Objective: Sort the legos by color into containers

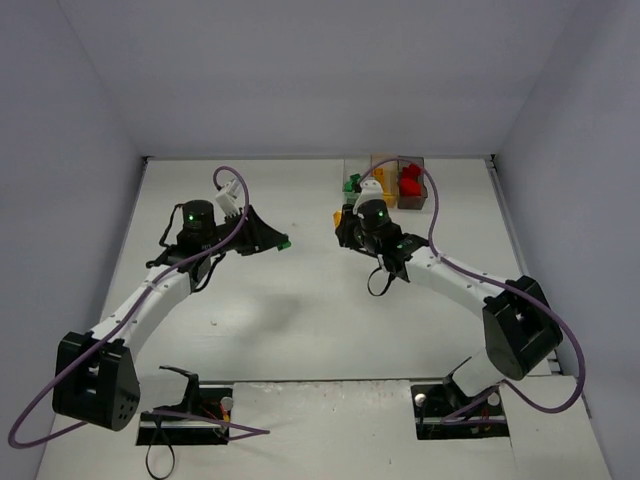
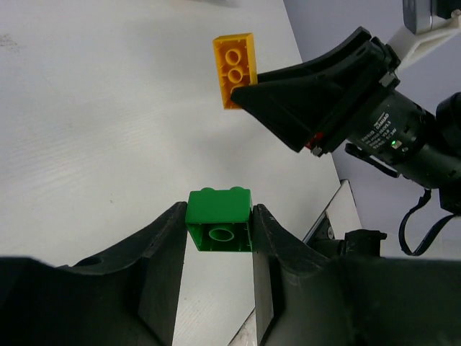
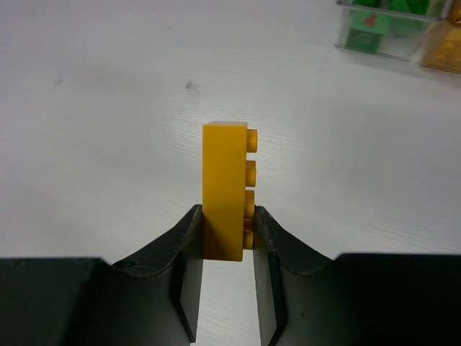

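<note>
My left gripper (image 2: 220,229) is shut on a small green lego (image 2: 220,229) and holds it above the table; it shows in the top view (image 1: 284,242) left of centre. My right gripper (image 3: 226,234) is shut on a long yellow-orange lego (image 3: 226,189), held on edge above the table, also seen in the top view (image 1: 338,218) and in the left wrist view (image 2: 234,68). The containers (image 1: 390,186) stand in a row at the back: the clear one (image 3: 382,27) holds green legos, the orange-tinted one (image 3: 445,45) is next to it, the dark one holds red legos (image 1: 410,184).
The two grippers face each other over the table's middle with a small gap between them. White walls close the table at back and sides. Purple cables loop off both arms.
</note>
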{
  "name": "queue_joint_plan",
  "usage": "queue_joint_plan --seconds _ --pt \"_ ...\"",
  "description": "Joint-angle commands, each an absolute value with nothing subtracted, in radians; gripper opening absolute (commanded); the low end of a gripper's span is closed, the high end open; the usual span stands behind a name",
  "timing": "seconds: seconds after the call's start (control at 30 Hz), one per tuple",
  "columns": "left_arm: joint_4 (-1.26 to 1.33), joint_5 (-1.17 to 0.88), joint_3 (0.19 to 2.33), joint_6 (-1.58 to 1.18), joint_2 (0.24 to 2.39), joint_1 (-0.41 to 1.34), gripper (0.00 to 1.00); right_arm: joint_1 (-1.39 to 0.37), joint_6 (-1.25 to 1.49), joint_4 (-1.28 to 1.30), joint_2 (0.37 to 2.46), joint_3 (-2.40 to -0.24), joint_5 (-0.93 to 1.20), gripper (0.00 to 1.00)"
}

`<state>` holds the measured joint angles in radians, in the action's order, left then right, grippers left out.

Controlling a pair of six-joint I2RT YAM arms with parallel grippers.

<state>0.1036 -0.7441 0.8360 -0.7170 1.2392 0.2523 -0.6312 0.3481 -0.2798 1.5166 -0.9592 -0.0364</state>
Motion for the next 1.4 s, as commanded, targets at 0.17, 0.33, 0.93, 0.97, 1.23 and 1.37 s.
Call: queue_joint_plan --seconds 0.17,0.33,0.93,0.97,1.23,1.37 --pt "0.075 -0.712 0.864 -0.669 1.172 0.247 0.00 -0.465 0.255 -0.226 1.569 -1.153 -0.164 0.00" --pt "0.003 -0.660 0.867 -0.646 1.141 0.247 0.00 -0.342 0.177 -0.189 1.733 -1.330 -0.167 0.02" --pt "-0.094 -0.574 0.917 -0.607 1.143 0.250 0.00 -0.218 0.118 -0.118 2.137 -1.743 -0.009 0.39" --pt "-0.092 -0.575 0.925 -0.607 1.152 0.252 0.00 -0.218 0.112 -0.118 2.137 -1.744 -0.009 0.43" --pt "-0.066 -0.586 1.000 -0.636 1.235 0.256 0.00 -0.221 0.124 -0.126 1.975 -1.640 0.133 0.62" --pt "-0.017 -0.598 1.017 -0.707 1.267 0.258 0.00 -0.262 0.155 -0.239 1.743 -1.416 0.303 0.62"
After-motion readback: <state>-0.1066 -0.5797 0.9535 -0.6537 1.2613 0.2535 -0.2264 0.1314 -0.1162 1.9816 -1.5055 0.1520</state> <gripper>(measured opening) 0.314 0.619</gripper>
